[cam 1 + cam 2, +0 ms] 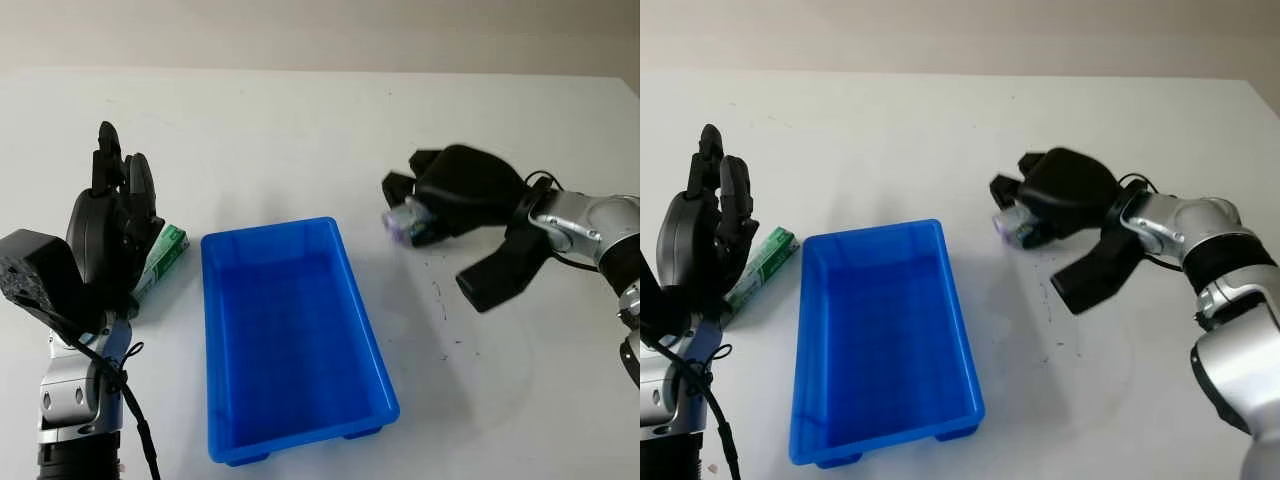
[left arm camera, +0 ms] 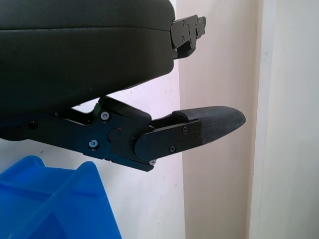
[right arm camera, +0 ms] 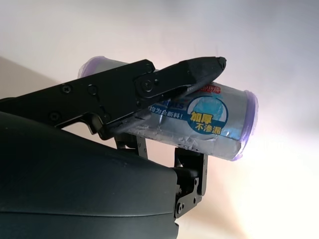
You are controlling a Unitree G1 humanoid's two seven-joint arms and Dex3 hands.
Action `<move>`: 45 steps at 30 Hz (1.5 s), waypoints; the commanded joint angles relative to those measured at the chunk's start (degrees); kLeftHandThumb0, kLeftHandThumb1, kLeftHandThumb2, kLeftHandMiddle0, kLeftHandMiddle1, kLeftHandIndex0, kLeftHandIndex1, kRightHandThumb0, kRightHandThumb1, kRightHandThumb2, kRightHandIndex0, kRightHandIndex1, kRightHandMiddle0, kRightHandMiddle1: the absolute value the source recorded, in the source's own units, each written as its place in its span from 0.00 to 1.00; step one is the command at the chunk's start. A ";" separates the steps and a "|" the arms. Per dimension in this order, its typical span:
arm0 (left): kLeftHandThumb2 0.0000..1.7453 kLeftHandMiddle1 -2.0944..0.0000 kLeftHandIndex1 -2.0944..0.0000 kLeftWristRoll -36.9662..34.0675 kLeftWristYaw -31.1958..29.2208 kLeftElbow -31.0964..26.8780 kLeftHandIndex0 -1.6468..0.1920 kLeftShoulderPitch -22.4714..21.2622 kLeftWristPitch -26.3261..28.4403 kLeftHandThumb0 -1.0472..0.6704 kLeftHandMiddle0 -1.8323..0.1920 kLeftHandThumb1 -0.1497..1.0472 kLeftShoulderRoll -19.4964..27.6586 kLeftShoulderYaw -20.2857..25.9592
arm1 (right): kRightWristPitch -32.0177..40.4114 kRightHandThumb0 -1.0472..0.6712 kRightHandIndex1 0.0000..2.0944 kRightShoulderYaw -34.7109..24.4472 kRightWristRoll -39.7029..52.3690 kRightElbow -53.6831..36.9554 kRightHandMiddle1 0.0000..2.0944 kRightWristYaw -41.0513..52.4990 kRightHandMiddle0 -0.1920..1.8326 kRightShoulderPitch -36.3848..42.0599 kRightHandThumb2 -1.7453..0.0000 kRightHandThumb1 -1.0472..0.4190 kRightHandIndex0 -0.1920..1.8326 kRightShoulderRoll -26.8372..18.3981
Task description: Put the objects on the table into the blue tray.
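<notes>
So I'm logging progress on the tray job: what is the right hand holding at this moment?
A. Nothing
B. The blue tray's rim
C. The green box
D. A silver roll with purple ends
D: the right hand has its fingers closed around a silver roll with purple ends, out to the right of the blue tray, while the green box lies on the table on the tray's other side by the open left hand.

The silver purple-capped roll (image 3: pixel 209 122) carries Chinese print; "加厚" and "不渗漏" read on its blue patch. The rest is too small to read
</notes>
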 commanded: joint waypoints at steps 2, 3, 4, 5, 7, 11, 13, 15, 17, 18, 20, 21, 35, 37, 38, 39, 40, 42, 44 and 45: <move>0.36 0.97 0.99 -0.19 0.13 -0.45 1.00 0.34 -0.03 0.16 0.99 1.00 -0.02 0.07 | -1.08 0.37 1.00 -4.08 4.82 -3.82 1.00 1.62 0.48 -1.34 0.93 0.00 0.59 1.15; 0.36 0.97 0.99 -0.30 0.08 -0.38 1.00 0.35 -0.11 0.16 0.99 1.00 -0.08 0.08 | -1.13 0.36 1.00 -5.28 6.17 -5.22 1.00 2.03 0.49 -1.50 0.92 0.00 0.61 1.53; 0.36 0.97 0.99 -0.23 0.05 -0.29 1.00 0.37 -0.33 0.16 0.99 1.00 -0.09 0.03 | -1.15 0.36 1.00 -6.43 7.58 -6.69 1.00 2.76 0.49 -1.49 0.92 0.00 0.61 1.87; 0.36 0.97 0.99 -0.08 0.09 -0.25 1.00 0.40 -0.52 0.16 0.99 1.00 -0.10 -0.04 | -1.09 0.36 1.00 -7.67 9.15 -8.42 1.00 3.72 0.49 -1.29 0.91 0.00 0.62 2.18; 0.37 0.97 0.99 0.28 0.08 -0.16 1.00 0.50 -0.83 0.16 0.99 1.00 0.02 -0.20 | -0.51 0.36 1.00 -10.00 11.94 -11.89 1.00 5.72 0.50 -0.61 0.90 0.00 0.62 3.00; 0.36 0.97 0.98 0.13 0.71 -0.50 0.99 0.52 -0.55 0.16 0.98 1.00 -0.40 -0.17 | 1.28 0.35 1.00 -14.15 17.34 -18.44 1.00 10.38 0.52 1.69 0.87 0.00 0.64 4.97; 0.36 0.97 0.98 0.09 0.71 -0.52 0.99 0.54 -0.54 0.16 0.98 1.00 -0.36 -0.20 | 2.18 0.35 1.00 -16.04 21.24 -21.70 1.00 13.75 0.52 3.27 0.85 0.00 0.65 6.43; 0.37 0.97 0.98 0.06 0.52 -0.58 1.00 0.62 -0.53 0.16 0.99 1.00 -0.21 -0.26 | 3.18 0.35 1.00 -17.74 27.13 -25.28 1.00 19.01 0.50 5.23 0.83 0.00 0.65 8.25; 0.37 0.97 0.98 0.05 0.43 -0.63 1.00 0.62 -0.58 0.16 0.99 1.00 -0.15 -0.26 | 5.42 0.36 1.00 -18.72 33.07 -30.20 1.00 25.28 0.50 7.67 0.82 0.00 0.66 9.94; 0.37 0.97 0.98 0.03 0.39 -0.69 1.00 0.64 -0.56 0.16 0.99 1.00 -0.13 -0.24 | 6.70 0.36 1.00 -18.95 35.71 -32.90 1.00 28.43 0.51 8.96 0.83 0.00 0.67 10.71; 0.37 0.97 0.99 0.08 0.40 -0.79 1.00 0.64 -0.50 0.16 0.99 1.00 -0.10 -0.26 | 9.73 0.37 1.00 -19.31 40.18 -37.58 1.00 34.40 0.52 10.99 0.84 0.00 0.67 11.86; 0.37 0.97 0.99 0.17 0.50 -0.83 1.00 0.66 -0.51 0.16 0.99 1.00 -0.14 -0.29 | 11.37 0.37 1.00 -19.56 41.06 -39.71 1.00 36.41 0.52 11.86 0.84 0.00 0.67 12.20; 0.36 0.98 1.00 -0.20 0.58 -1.46 1.00 0.67 0.14 0.16 1.00 1.00 -0.30 -0.56 | 24.48 0.33 1.00 -17.95 46.62 -55.26 1.00 57.67 0.50 21.20 0.89 0.00 0.62 15.29; 0.36 0.98 1.00 -0.04 0.63 -1.51 1.00 0.77 0.11 0.16 1.00 1.00 -0.26 -0.63 | 25.07 0.33 1.00 -17.60 47.62 -54.95 1.00 60.47 0.49 21.57 0.90 0.00 0.61 15.43; 0.36 0.98 1.00 0.20 0.85 -1.62 1.00 0.81 0.08 0.16 1.00 1.00 -0.31 -0.70 | 25.37 0.33 1.00 -17.51 48.13 -54.72 1.00 61.81 0.48 21.63 0.91 0.00 0.59 15.42; 0.36 0.98 1.00 0.31 1.02 -1.62 1.00 0.81 -0.03 0.16 0.99 1.00 -0.39 -0.71 | 25.74 0.32 1.00 -17.48 48.47 -54.53 1.00 63.08 0.41 21.54 0.92 0.00 0.51 15.34; 0.36 0.98 1.00 0.33 1.10 -1.65 1.00 0.85 -0.09 0.16 0.99 1.00 -0.44 -0.72 | 26.23 0.32 1.00 -17.48 48.72 -54.44 1.00 64.37 0.35 21.32 0.93 0.00 0.44 15.16; 0.36 0.98 1.00 0.25 1.02 -1.73 1.00 1.00 -0.13 0.16 0.99 1.00 -0.40 -0.73 | 27.20 0.31 0.93 -17.55 48.85 -54.56 0.93 66.43 0.24 20.90 0.95 0.00 0.31 14.85; 0.36 0.97 1.00 0.11 1.09 -1.55 1.00 1.05 -0.25 0.16 0.99 1.00 -0.53 -0.62 | 26.56 0.27 0.73 -16.87 47.94 -54.27 0.70 69.42 0.17 19.79 0.95 0.00 0.22 13.72; 0.36 0.97 0.99 0.18 1.28 -1.45 0.99 1.01 -0.32 0.16 0.99 1.00 -0.66 -0.61 | 25.97 0.26 0.52 -16.57 47.67 -53.94 0.49 70.98 0.13 19.27 0.95 0.00 0.17 13.22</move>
